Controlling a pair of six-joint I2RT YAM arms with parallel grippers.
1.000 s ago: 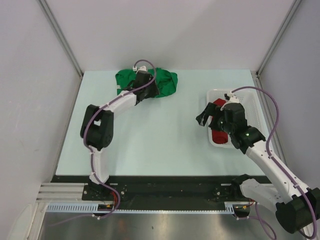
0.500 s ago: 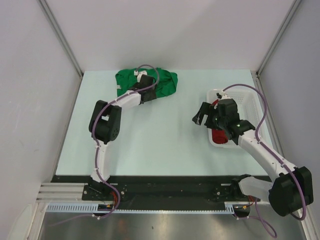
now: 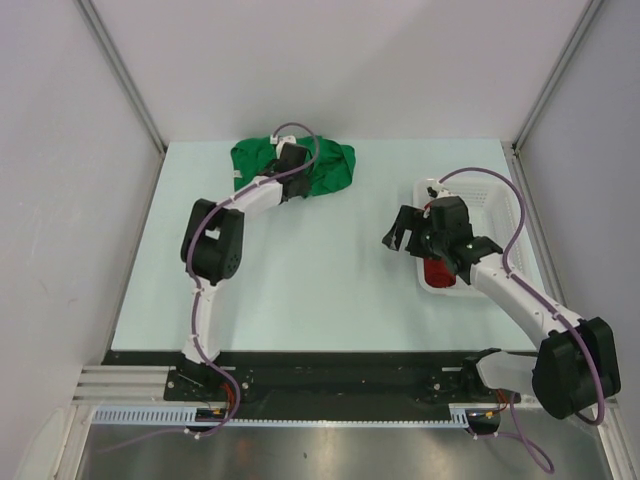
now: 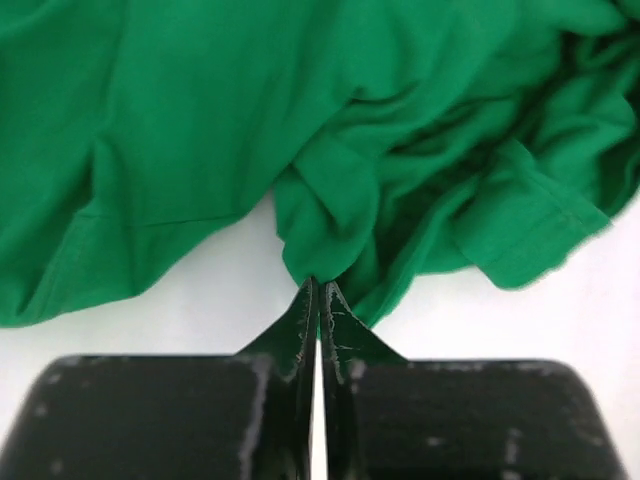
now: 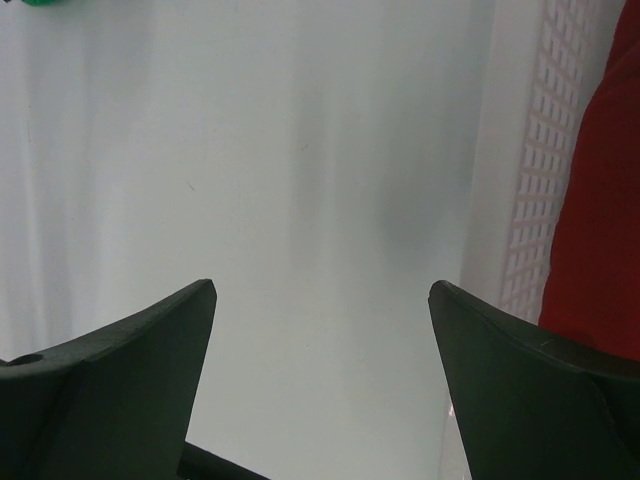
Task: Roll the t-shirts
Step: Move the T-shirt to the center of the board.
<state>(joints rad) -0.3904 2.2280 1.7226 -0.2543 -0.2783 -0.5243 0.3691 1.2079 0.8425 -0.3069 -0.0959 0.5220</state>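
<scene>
Left gripper (image 4: pixel 318 290) pinches a fold of the green t-shirt (image 4: pixel 200 120), arm stretched far. I see the right gripper (image 5: pixel 322 288) spread wide, elbow bent, hovering just left of the basket (image 5: pixel 530 180).

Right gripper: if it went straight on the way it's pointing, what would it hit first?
Most likely the bare table: the open right gripper points at it, with the white basket and red t-shirt off to one side. Depth is unclear.

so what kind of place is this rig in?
Likely a lab test cell, not a home: blank white walls, metal frame posts, and a pale table holding a green t-shirt and a mesh basket.
</scene>
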